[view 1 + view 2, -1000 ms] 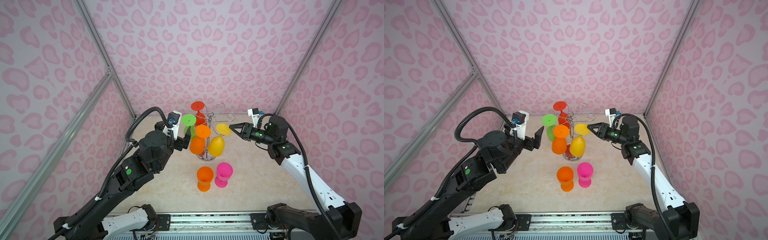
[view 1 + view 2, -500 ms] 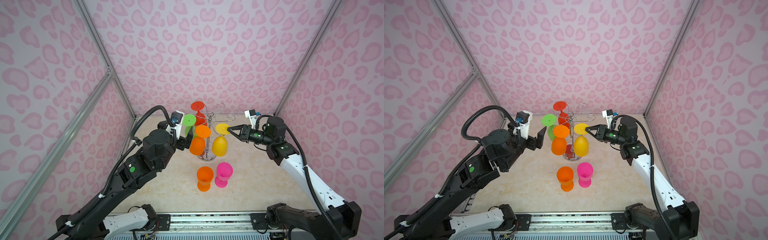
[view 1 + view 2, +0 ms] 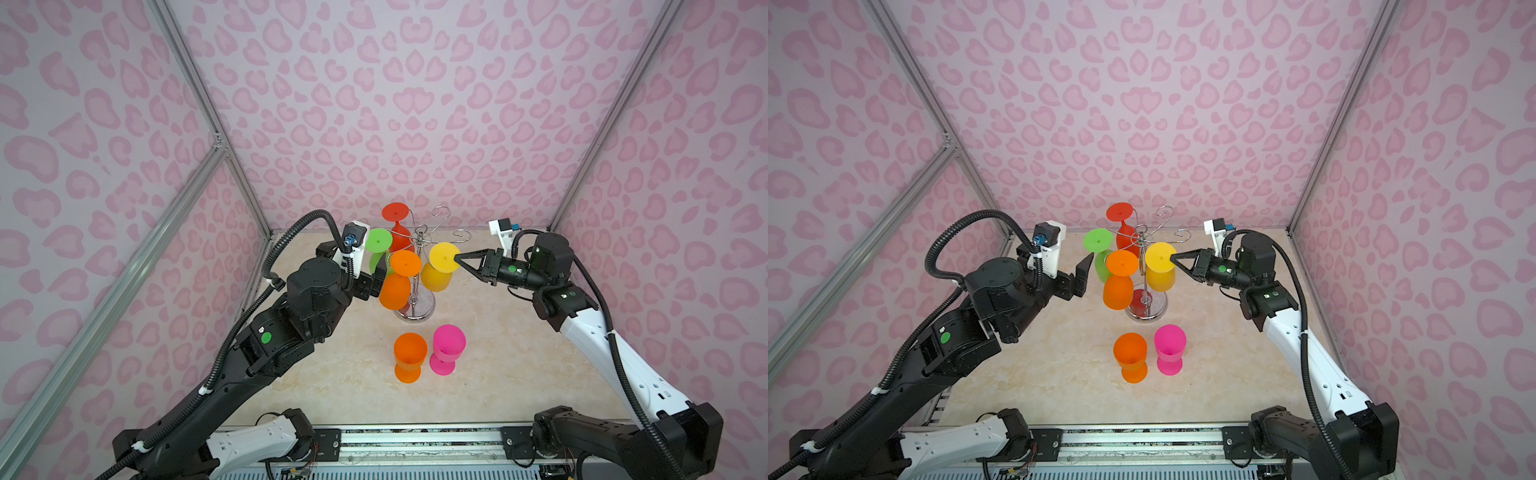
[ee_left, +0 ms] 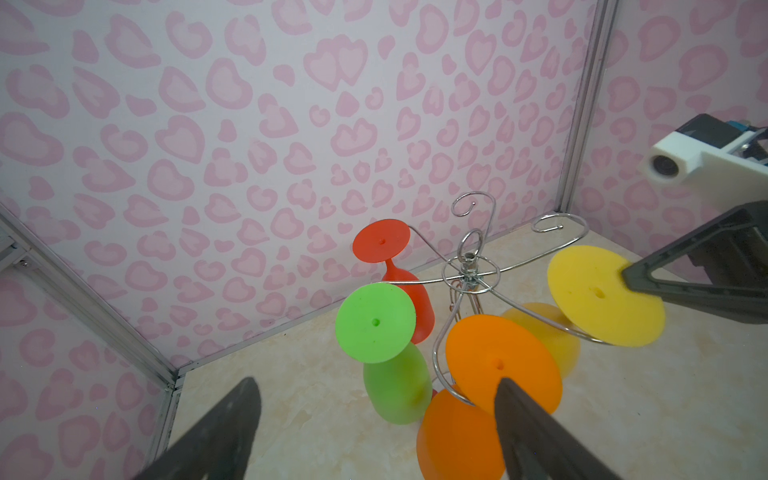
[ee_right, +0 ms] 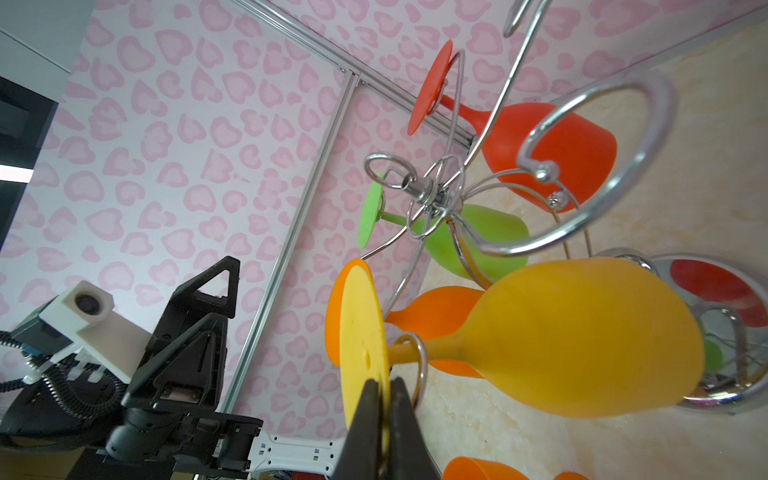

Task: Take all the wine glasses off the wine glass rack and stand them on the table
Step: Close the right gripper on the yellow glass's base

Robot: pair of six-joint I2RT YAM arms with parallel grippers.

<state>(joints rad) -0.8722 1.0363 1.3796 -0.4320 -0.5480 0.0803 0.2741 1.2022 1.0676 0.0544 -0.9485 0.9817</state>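
Note:
The chrome wine glass rack (image 3: 421,240) stands at mid-table, with glasses hanging upside down from its hooks. The yellow wine glass (image 3: 435,279) hangs on the right-hand hook, its stem in the wire loop. My right gripper (image 5: 384,384) is shut on the rim of that glass's flat foot (image 3: 1160,257), reaching in from the right (image 3: 457,259). My left gripper (image 4: 376,384) is open and holds nothing. It hovers left of the rack (image 3: 1086,270), beside the hanging green glass (image 4: 397,386) and orange glass (image 4: 498,365).
A red glass (image 3: 397,232) hangs at the rack's back. An orange glass (image 3: 409,357) and a pink glass (image 3: 448,347) stand upright on the table in front of the rack's round base (image 3: 426,311). Pink patterned walls close in the back and both sides.
My right gripper moved in to the yellow glass's foot and closed on its rim. The left arm shifted a little nearer the rack, still open.

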